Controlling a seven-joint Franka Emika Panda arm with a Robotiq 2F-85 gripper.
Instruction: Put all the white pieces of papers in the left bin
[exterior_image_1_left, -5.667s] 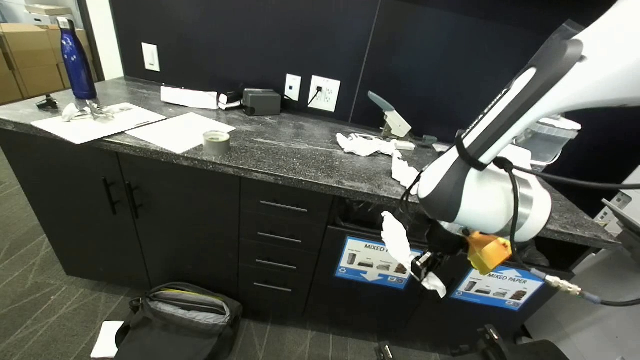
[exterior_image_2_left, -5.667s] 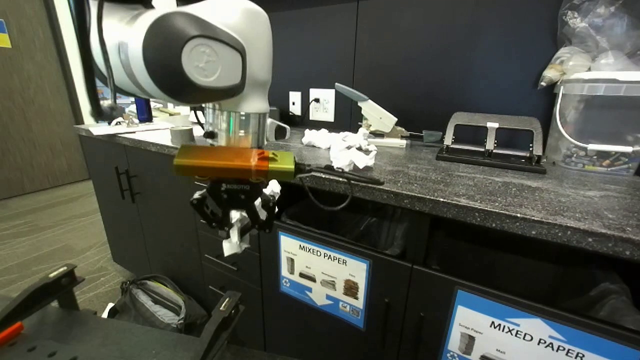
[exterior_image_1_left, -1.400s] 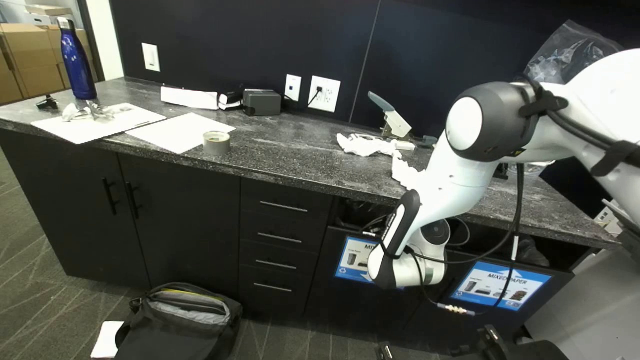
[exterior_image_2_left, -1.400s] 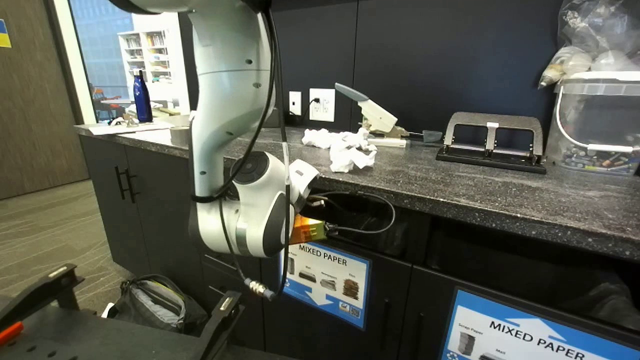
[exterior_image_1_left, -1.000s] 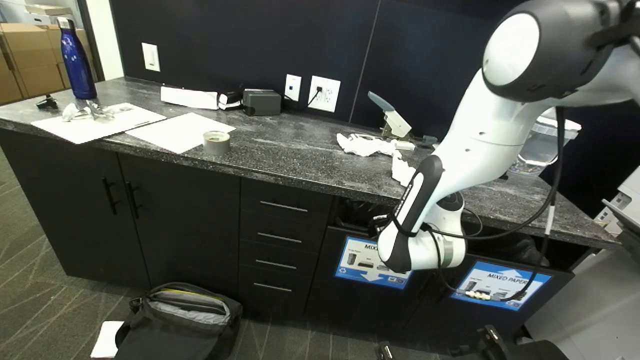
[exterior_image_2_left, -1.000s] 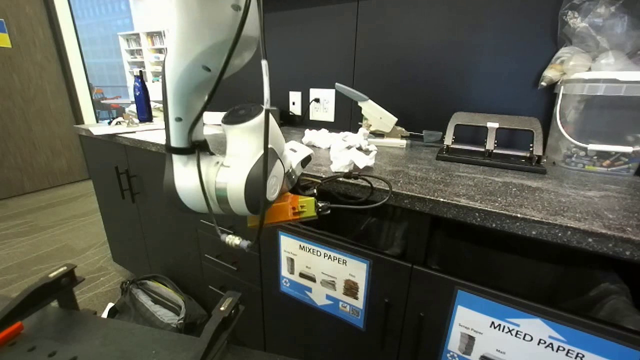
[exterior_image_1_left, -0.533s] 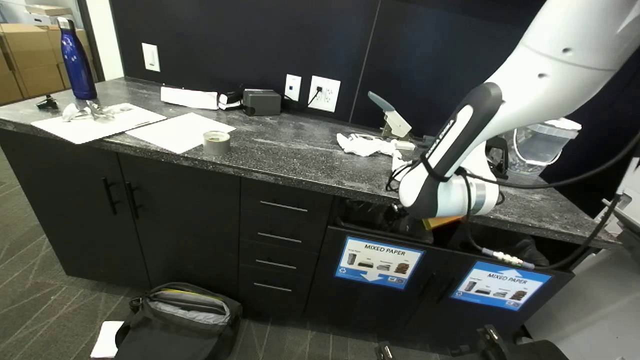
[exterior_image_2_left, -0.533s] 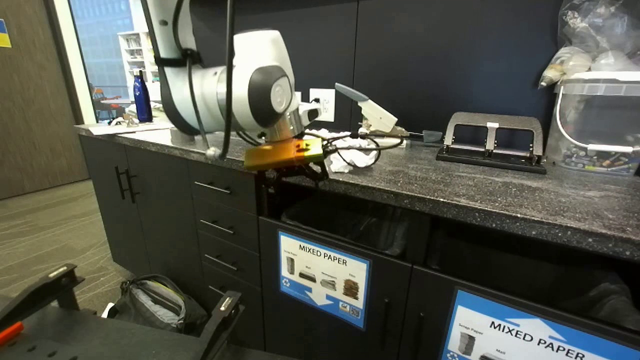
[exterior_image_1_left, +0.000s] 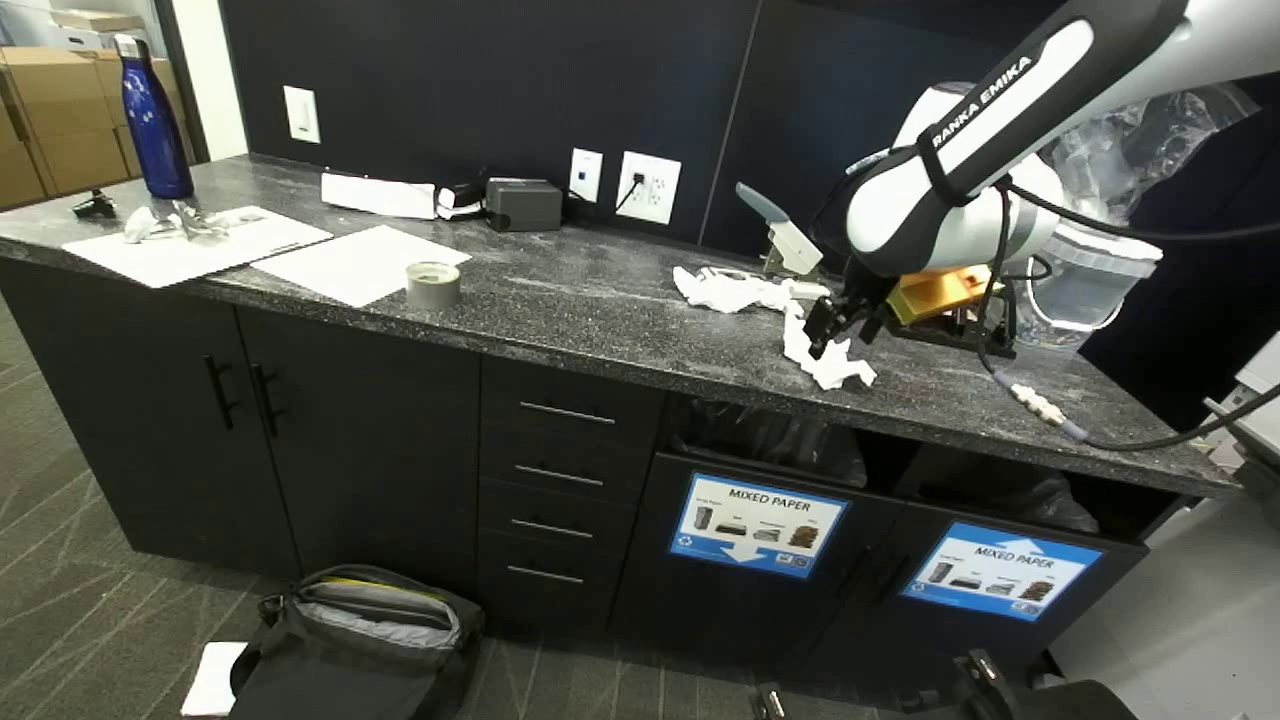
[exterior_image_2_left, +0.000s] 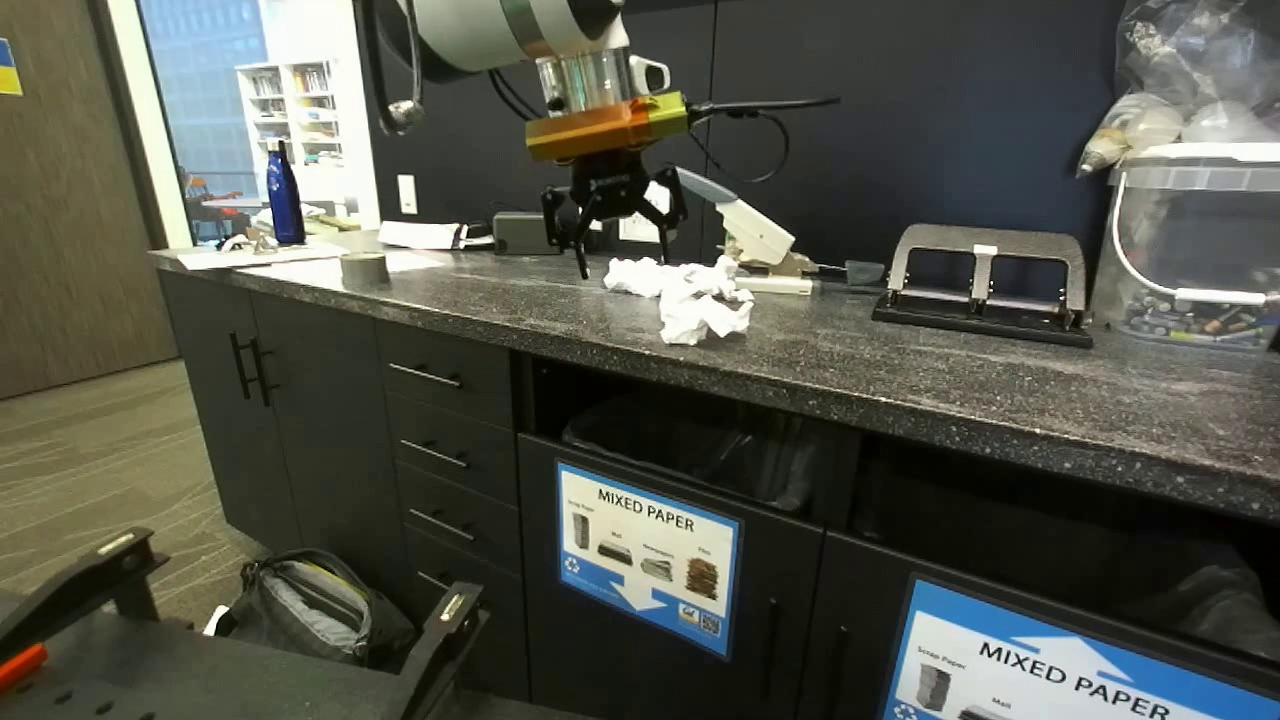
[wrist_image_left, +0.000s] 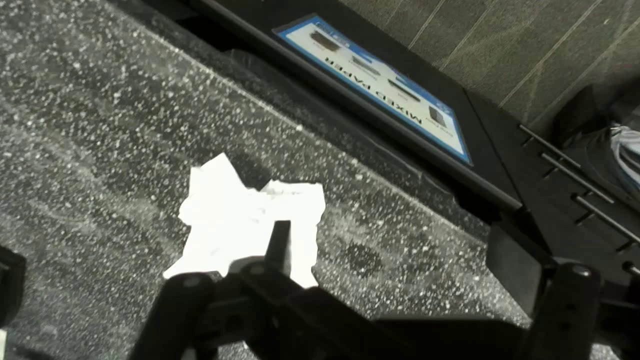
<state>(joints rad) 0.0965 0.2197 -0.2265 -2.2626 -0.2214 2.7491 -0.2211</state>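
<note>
Two crumpled white pieces of paper lie close together on the dark speckled counter; in an exterior view the nearer piece (exterior_image_2_left: 703, 310) sits in front of the farther one (exterior_image_2_left: 632, 277). My gripper (exterior_image_2_left: 622, 262) hangs above and a little to the side of them, fingers spread and nothing between them. In the wrist view, one finger (wrist_image_left: 281, 245) overlaps a white paper (wrist_image_left: 235, 215) from above, while speckled stone fills the gap. The left bin (exterior_image_2_left: 640, 560), with its blue-framed sign, is below the counter edge, its top slot uncovered; a clear liner shows, its contents too dark to tell.
A long-arm stapler (exterior_image_2_left: 755, 235) stands right behind the papers, with a hole punch (exterior_image_2_left: 985, 285) and a clear bucket (exterior_image_2_left: 1195, 250) farther along. The twin bin (exterior_image_2_left: 1050, 650) adjoins. A tape roll (exterior_image_1_left: 432, 286) and flat sheets (exterior_image_1_left: 200, 245) lie toward the counter's far end.
Several seconds ago my gripper held a white paper by the left bin; it is now empty. Over the last second the arm has risen from the bin opening to above the counter papers.
</note>
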